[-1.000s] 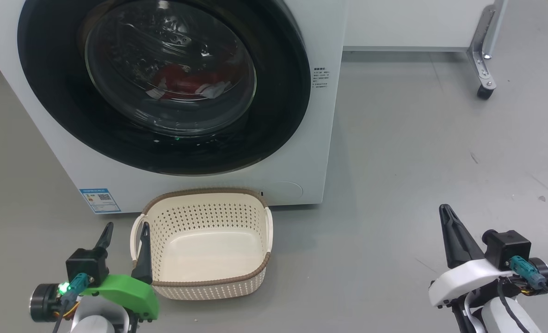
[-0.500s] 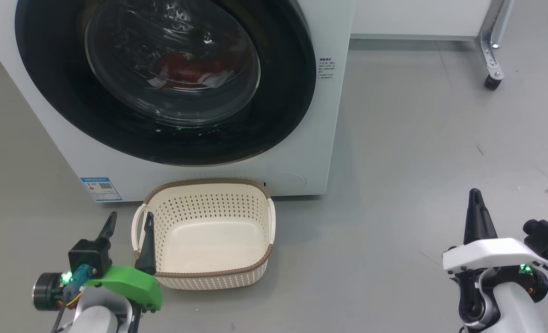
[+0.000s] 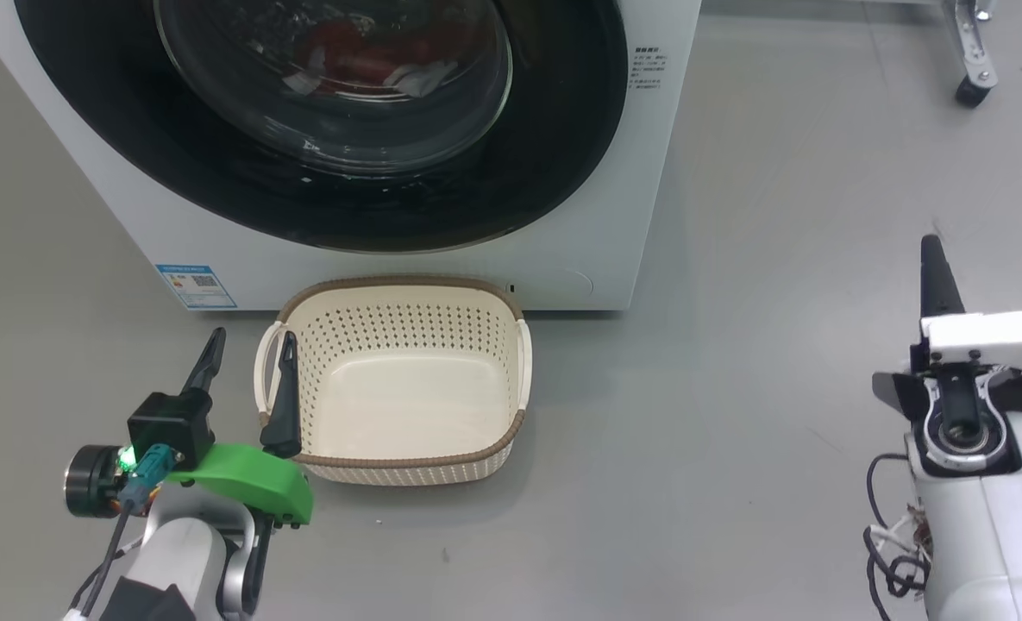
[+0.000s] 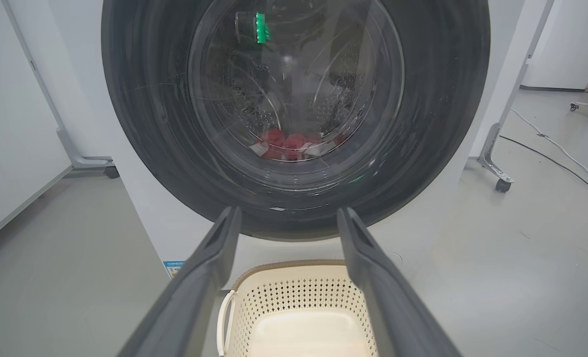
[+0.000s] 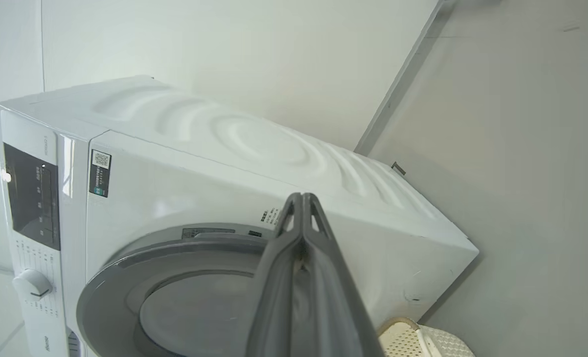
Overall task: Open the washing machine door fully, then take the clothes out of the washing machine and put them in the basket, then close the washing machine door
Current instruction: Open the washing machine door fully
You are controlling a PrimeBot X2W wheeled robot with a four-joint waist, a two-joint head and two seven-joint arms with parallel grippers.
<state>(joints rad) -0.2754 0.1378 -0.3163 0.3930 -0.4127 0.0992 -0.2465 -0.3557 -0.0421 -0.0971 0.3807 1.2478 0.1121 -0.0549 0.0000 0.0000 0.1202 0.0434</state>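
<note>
Just beside left gripper (image 3: 253, 335), basket (image 3: 403, 282)

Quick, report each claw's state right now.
Left claw: open, holding nothing.
Right claw: closed, holding nothing.

The washing machine (image 3: 648, 190) is big and white and stands on the grey floor (image 3: 735, 388). Its round door (image 3: 562, 129) is shut. The door has a wide shiny black ring and a bulging clear glass middle. Through the glass you can see the red clothes (image 3: 347, 52) with white bits, lying in a low heap inside. A small blue label (image 3: 196, 285) sits at the lower left corner of the machine's front. The basket (image 3: 407, 332) is cream with little holes, a brown rim and white handles. It stands upright and empty on the floor, right up against the bottom of the machine, below the door.
</note>
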